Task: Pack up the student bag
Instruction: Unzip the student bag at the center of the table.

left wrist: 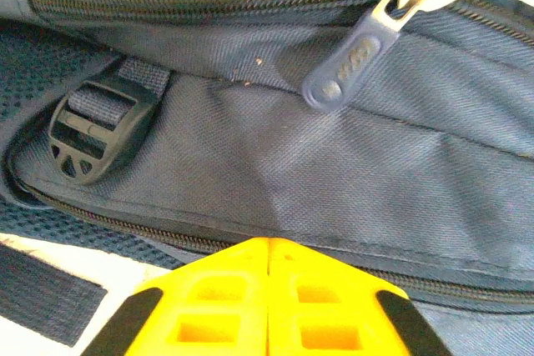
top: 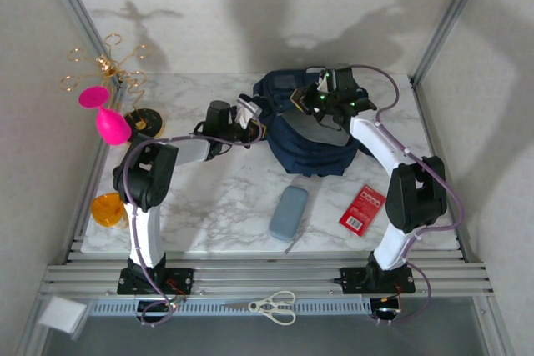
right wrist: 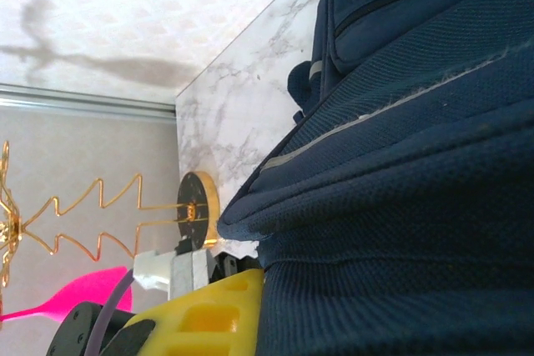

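The student bag [top: 310, 141] is a large navy fabric backpack lying slumped at the far edge of the tabletop [top: 217, 206], right of the middle. Close up from the left wrist, its side [left wrist: 334, 172] shows woven cloth, closed zip lines, a blue zipper pull [left wrist: 350, 60] hanging loose and a black strap buckle [left wrist: 92, 127]. The right wrist view shows padded navy mesh [right wrist: 400, 206] edged with pale piping.

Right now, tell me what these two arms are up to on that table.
Both arms are at the student bag at the back of the table. The left gripper, fingers closed together, faces its side below a zipper pull. The right gripper is on top against the fabric; its grip is unclear. The pencil case and red packet lie on the table, not yet packed.
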You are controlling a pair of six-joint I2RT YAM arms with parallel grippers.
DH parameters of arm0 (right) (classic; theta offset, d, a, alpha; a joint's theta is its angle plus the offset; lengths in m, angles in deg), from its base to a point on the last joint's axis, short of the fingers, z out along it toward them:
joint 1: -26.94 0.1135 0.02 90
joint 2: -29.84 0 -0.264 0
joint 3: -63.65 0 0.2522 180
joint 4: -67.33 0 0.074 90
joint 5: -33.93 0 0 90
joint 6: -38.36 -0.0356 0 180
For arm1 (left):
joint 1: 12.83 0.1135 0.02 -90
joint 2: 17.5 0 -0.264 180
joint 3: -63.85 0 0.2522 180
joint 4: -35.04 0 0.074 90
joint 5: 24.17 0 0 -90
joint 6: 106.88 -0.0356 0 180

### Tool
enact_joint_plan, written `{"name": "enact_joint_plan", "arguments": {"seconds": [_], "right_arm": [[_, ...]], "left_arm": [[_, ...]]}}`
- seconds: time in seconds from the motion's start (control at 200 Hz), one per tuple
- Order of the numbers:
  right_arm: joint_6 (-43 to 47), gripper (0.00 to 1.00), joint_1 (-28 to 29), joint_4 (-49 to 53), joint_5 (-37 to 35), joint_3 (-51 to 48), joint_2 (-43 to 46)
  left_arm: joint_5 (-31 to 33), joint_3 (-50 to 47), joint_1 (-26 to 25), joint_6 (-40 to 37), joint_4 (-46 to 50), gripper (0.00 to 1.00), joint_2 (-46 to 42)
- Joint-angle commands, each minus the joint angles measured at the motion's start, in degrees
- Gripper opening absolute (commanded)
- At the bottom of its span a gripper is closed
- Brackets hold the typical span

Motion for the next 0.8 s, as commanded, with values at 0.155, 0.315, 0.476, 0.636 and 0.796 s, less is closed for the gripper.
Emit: {"name": "enact_joint_plan", "arguments": {"seconds": [0.155, 0.315, 0.476, 0.636, 0.796], "right_arm": [[2.8, 0.00, 0.4, -0.2, 8.8, 5.1, 0.7], [4.7, 0.00, 0.3, 1.9, 10.7, 5.9, 1.6], [5.5, 0.00, 0.3, 2.7, 11.5, 5.8, 2.1], [6.0, 0.00, 0.0, 3.1, 11.8, 6.1, 2.4], [6.3, 0.00, -0.1, 3.0, 12.3, 6.5, 2.1]], "left_arm": [[-1.8, 0.0, -0.9, -8.7, -4.6, 0.24, -3.2], [-1.9, 0.1, -2.0, -11.3, -6.5, 0.33, -3.3], [-3.3, 2.6, -2.7, -11.5, -6.4, 0.35, -1.6], [-3.5, 2.7, -4.7, -13.6, -5.4, 0.35, -2.0], [-3.0, 5.6, -4.6, -13.0, -4.0, 0.34, 0.5]]}}
